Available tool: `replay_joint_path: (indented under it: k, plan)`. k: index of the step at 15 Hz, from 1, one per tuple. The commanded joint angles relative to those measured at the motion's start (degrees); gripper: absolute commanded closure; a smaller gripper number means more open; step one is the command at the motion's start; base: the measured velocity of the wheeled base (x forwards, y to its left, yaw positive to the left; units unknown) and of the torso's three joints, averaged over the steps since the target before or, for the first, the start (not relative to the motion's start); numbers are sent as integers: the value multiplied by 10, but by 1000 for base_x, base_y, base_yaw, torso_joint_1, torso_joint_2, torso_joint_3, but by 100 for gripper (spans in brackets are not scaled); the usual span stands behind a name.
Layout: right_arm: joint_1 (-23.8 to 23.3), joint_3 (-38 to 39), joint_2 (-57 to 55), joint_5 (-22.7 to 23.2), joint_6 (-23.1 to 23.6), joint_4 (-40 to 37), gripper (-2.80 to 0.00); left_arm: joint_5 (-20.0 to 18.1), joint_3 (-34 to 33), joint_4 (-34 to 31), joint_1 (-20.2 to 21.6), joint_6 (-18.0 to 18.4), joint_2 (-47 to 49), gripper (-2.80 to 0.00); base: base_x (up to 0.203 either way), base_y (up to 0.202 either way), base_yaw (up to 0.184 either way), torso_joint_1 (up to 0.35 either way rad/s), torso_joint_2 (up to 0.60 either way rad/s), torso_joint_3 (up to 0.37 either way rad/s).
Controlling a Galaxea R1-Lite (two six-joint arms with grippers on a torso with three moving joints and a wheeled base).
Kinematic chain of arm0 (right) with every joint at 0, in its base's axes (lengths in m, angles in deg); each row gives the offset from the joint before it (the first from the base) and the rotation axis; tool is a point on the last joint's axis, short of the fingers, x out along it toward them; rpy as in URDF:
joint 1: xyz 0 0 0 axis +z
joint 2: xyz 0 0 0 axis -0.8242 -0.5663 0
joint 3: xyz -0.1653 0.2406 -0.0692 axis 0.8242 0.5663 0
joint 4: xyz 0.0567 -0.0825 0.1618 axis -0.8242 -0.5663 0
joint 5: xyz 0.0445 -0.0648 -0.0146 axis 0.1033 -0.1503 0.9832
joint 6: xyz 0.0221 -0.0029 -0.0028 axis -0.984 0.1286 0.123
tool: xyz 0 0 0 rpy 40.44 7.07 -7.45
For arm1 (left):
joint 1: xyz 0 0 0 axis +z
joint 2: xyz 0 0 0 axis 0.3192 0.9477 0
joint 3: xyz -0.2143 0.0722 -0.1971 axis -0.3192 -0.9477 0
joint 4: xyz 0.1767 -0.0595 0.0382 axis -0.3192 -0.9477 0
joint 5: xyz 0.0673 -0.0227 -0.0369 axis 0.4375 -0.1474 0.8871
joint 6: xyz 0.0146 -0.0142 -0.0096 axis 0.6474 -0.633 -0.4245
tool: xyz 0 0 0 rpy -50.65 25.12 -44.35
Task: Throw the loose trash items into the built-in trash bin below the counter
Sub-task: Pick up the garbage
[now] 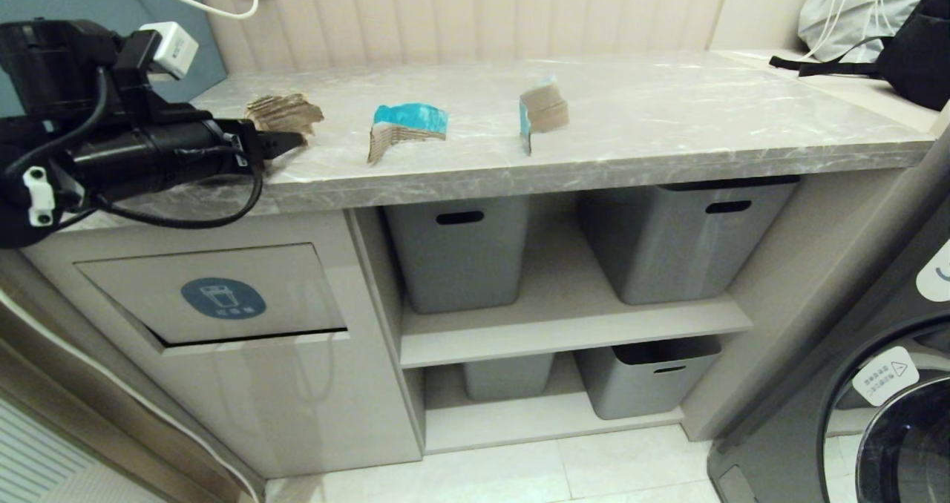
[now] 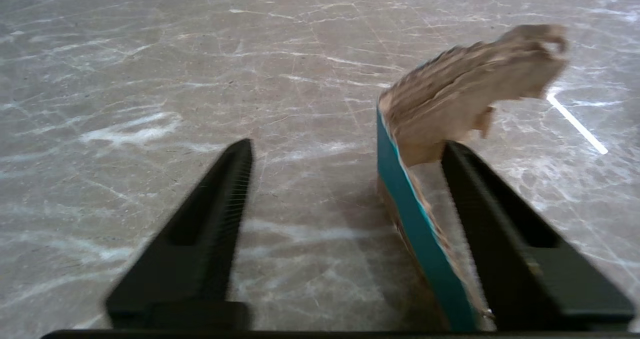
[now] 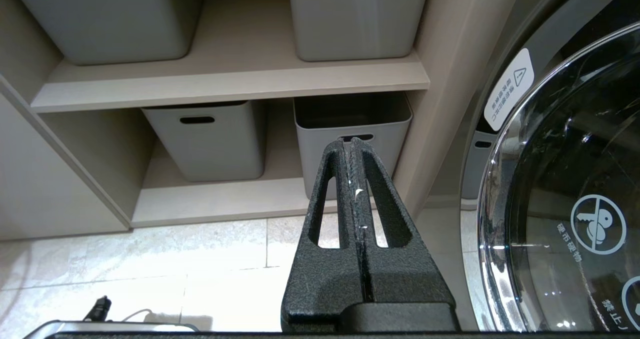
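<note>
On the counter (image 1: 668, 128), toward ten o'clock of the head view, the left hand (image 1: 286, 144) reaches in low over the front edge with its fingers spread wide, not gripping anything. In the left wrist view the brown cardboard scrap (image 2: 465, 94) stands between those open fingers, close against one finger (image 2: 480, 199) and well apart from the other; its brown torn side shows, with a turquoise edge running down it. In the head view the same scrap (image 1: 286, 112) sits just behind the fingertips, near the counter's left end.

Two more scraps lie further along the slab. The turquoise scrap (image 1: 407, 128) rests at about twelve o'clock, its blue face up and a corrugated brown flap hanging toward the front. The folded scrap (image 1: 544, 111) stands at about one o'clock, brown outside with a thin turquoise edge. The three are well apart from one another.

Below the counter, at eight o'clock, the built-in trash bin (image 1: 223, 295) shows its beige flap with the round blue sticker; a dark gap runs along the flap's lower edge.

The right hand (image 3: 352, 149) appears only in its own wrist view, fingers pressed together and empty, hanging low before the grey storage bins (image 3: 210, 139) on the shelves, beside the washing machine (image 3: 575, 204).
</note>
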Motion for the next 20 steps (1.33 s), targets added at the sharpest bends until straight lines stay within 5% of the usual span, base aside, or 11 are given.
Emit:
replay_joint_path:
  k: [1, 11, 20]
  plan:
    - [0, 0, 0, 0, 0, 0, 0, 0, 3, 2, 0, 0, 5, 0, 0, 0, 0, 0, 0, 0]
    - [0, 0, 0, 0, 0, 0, 0, 0, -20, -1, -1, -1, -45, 0, 0, 0, 0, 0, 0, 0]
    - [0, 0, 0, 0, 0, 0, 0, -3, -302, -14, 33, 0, -375, 0, 0, 0, 0, 0, 0, 0]
